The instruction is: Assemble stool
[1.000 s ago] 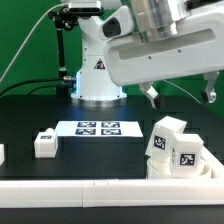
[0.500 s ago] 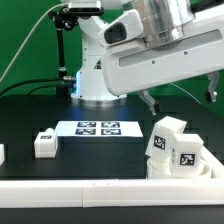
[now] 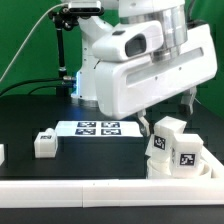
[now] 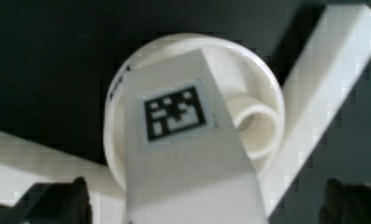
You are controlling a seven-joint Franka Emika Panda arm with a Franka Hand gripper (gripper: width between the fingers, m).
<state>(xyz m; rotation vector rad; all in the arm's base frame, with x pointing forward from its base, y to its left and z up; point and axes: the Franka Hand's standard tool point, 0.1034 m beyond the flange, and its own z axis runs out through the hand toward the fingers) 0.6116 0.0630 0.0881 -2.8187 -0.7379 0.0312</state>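
Bars [image 3: 100, 188] of white lie along the near edge of the table [image 3: 30, 112], and in the wrist view you can see two of them [image 4: 333, 80] meeting at a corner. The seat [image 3: 205, 170] sits in that corner, just behind the front bar, lying flat. On the seat you have two legs touching each other: the front leg [image 3: 186, 152] with its tag facing the camera, and the rear leg [image 3: 168, 133] just behind it, toward the exterior view's left. Well apart from the seat, toward the exterior view's left, the loose leg [image 3: 44, 143] lies on its side alone on the table. Your gripper [image 3: 168, 115] hangs over the seat, just above and behind the two legs. Its jaws are spread wide and hold nothing. In the wrist view the gripper [image 4: 203, 197] looks down on a tagged leg [image 4: 178, 130] standing on the seat [image 4: 164, 50], with the dark fingertips [image 4: 57, 197] out to either side and clear of it. Past the seat, farther back, the marker board [image 3: 97, 128] lies flat on the table.
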